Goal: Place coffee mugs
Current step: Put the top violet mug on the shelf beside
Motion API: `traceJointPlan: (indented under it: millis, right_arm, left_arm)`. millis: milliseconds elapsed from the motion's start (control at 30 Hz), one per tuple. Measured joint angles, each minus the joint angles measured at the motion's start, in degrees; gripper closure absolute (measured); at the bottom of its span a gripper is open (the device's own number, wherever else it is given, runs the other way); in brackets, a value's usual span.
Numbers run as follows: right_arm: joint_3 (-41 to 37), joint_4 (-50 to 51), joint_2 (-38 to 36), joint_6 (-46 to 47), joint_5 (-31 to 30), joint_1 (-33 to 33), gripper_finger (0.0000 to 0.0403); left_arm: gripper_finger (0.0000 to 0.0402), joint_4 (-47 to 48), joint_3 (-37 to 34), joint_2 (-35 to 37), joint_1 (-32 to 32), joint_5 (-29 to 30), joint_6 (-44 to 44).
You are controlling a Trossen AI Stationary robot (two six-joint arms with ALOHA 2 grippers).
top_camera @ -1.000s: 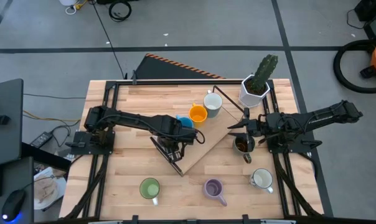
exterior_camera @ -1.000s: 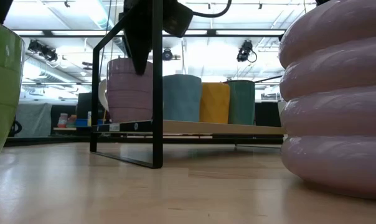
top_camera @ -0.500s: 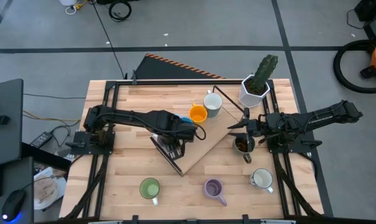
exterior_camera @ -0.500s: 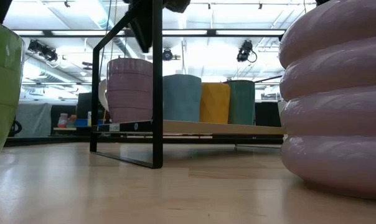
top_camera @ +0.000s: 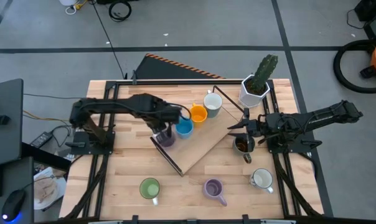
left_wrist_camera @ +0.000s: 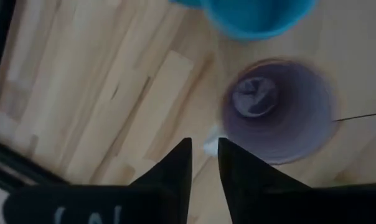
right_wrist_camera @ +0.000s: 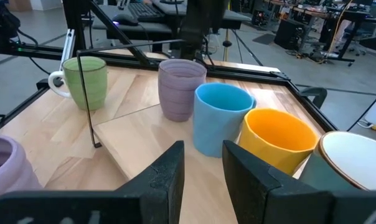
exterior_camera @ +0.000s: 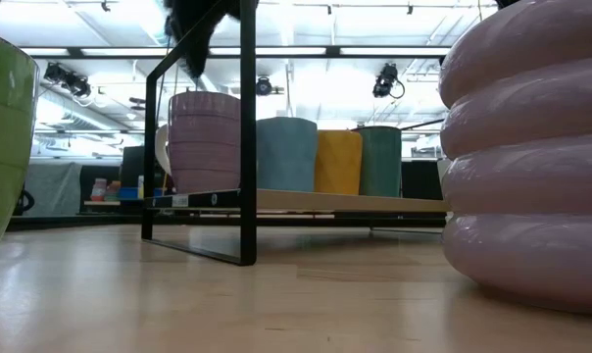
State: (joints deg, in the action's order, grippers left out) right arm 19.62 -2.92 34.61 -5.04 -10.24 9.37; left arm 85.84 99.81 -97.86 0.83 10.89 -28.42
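Note:
Four mugs stand in a row on a slanted wooden board [top_camera: 200, 146]: lilac [top_camera: 167, 140] [left_wrist_camera: 278, 109], blue [top_camera: 184, 127], orange [top_camera: 198, 114] and one white inside [top_camera: 212, 102]. My left gripper [top_camera: 165, 128] [left_wrist_camera: 205, 144] hovers above the lilac mug's far-left side, its fingers a little open and empty. My right gripper [top_camera: 233, 127] [right_wrist_camera: 200, 149] waits open, level, at the board's right corner, beside a dark brown mug [top_camera: 242, 144]. Green [top_camera: 150, 188], lilac [top_camera: 213, 188] and white [top_camera: 261, 179] mugs stand on the table's near part.
A white faceted cactus pot [top_camera: 253, 90] stands at the far right corner. A black wire frame [exterior_camera: 245, 147] rises over the board, its bars close to the lilac mug [exterior_camera: 203, 142]. Bare wood lies on the table's left side [top_camera: 122, 162].
My left gripper has risen from the rim of the lilac mug on the board and drawn back toward the table's left and far side. The lilac mug stays upright on the board next to the blue one.

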Motion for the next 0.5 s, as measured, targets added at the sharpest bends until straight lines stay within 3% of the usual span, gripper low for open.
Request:
traceJointPlan:
  millis: [267, 500]
  right_arm:
    - [0.0, -0.5, 0.7, -0.5, 0.0, 0.0, 0.0289]
    - [0.0, -1.4, 1.4, -3.6, -0.7, 0.0, 0.0289]
  left_arm:
    - [0.0348, -20.0, -25.0, 16.5, -3.1, -3.3, 0.6]
    - [0.0353, -28.2, -40.4, 29.4, -2.8, -3.1, 0.6]
